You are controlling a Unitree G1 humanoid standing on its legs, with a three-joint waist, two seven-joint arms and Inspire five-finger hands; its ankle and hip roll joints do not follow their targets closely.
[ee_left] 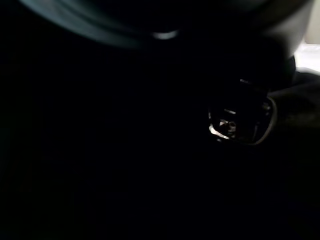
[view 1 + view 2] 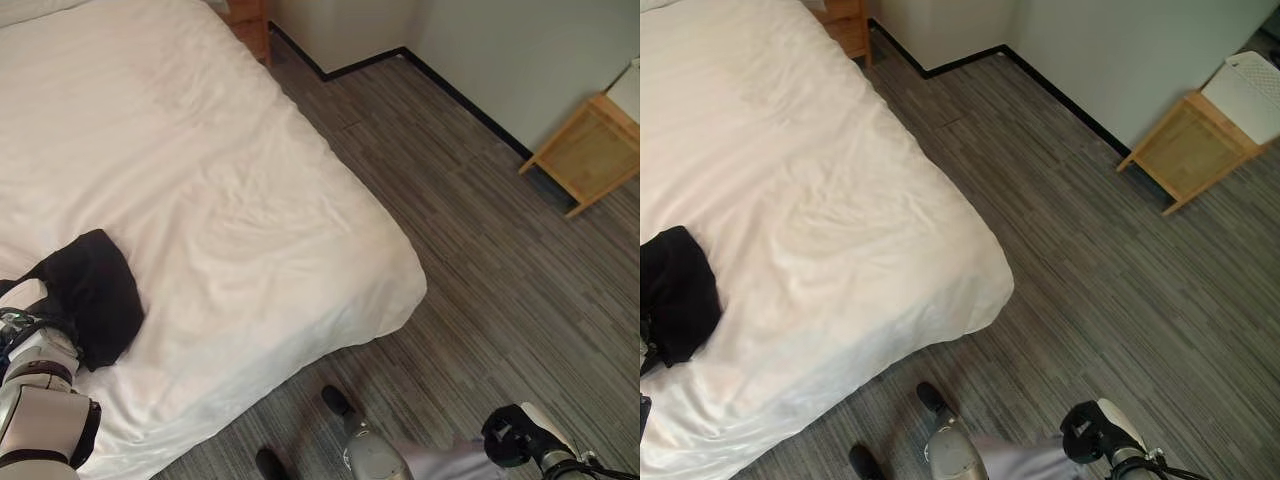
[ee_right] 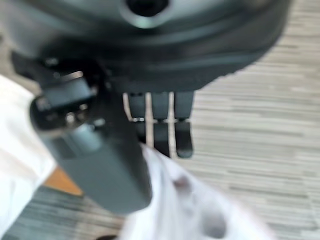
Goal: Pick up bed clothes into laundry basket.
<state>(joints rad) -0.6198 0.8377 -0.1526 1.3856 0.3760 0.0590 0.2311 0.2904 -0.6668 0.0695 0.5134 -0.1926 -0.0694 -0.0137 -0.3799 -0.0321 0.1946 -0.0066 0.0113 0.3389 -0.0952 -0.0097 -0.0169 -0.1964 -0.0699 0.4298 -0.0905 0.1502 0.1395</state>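
1. Left hand [image 2: 30, 310]: sitting at the left edge of the head views, on the bed, its fingers buried in the black garment; whether they are gripping or spread cannot be told. Its own wrist view is showing almost nothing but darkness.
2. Black garment [image 2: 95, 290]: lying crumpled on the near left part of the bed, touching the left hand and partly covering it.
3. Bed [image 2: 230, 200]: covered with a white, lightly creased sheet, taking up the left half of the head views, its near corner jutting toward the floor.
4. Wooden nightstand [image 2: 848, 22]: standing at the far edge of the bed, against the wall.
5. Floor [image 2: 470, 250]: grey striped carpet running from the bed to the walls, edged by a dark skirting board.
6. Right hand [image 3: 160, 125]: hanging low over the floor, well apart from the bed; its fingers are pointing down at a slant in a row, closed on light fabric.
7. Wooden side table [image 2: 590, 150]: standing by the right wall.
8. White laundry basket [image 2: 1252, 92]: sitting on top of the side table at the far right, well apart from the garment.
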